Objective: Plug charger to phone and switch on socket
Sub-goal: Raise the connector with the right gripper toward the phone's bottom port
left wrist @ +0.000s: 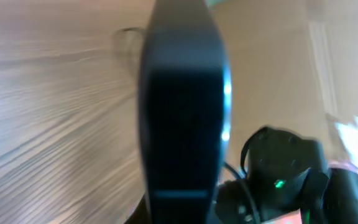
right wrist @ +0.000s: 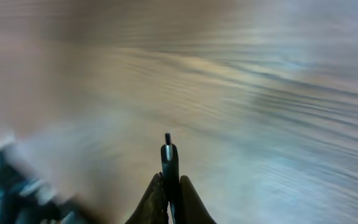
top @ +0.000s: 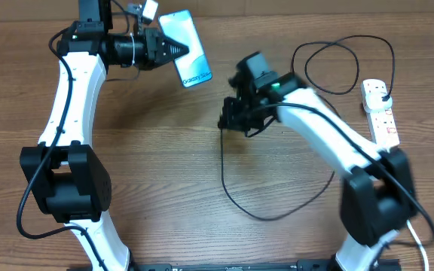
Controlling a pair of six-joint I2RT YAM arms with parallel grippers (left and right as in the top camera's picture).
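Nearest the front edge of the desk (top: 164, 173), right of centre, a slack loop of the charger (top: 256, 216) is laid on the wood. From there the thin black cable is led up to the right gripper (top: 227, 119), found around the desk's middle. In the right wrist view its two fingers (right wrist: 190, 205) are seen pressed together on the charger's connector, whose small tip is left sticking out ahead of them above the wood. Farther back, by the right edge, the socket (top: 379, 113) is laid lengthwise. The cable's other end is brought to the socket's far end after a wide loop, but whether the plug is seated cannot be told. Toward the far edge, left of centre, the phone (top: 187, 47) is clamped at its side by the closed left gripper (top: 173, 50). The phone is slanted, with its screen up and lit and its lettered end turned toward the desk's middle. In the left wrist view it is shown edge-on and dark. Phone and connector are separated by bare wood.
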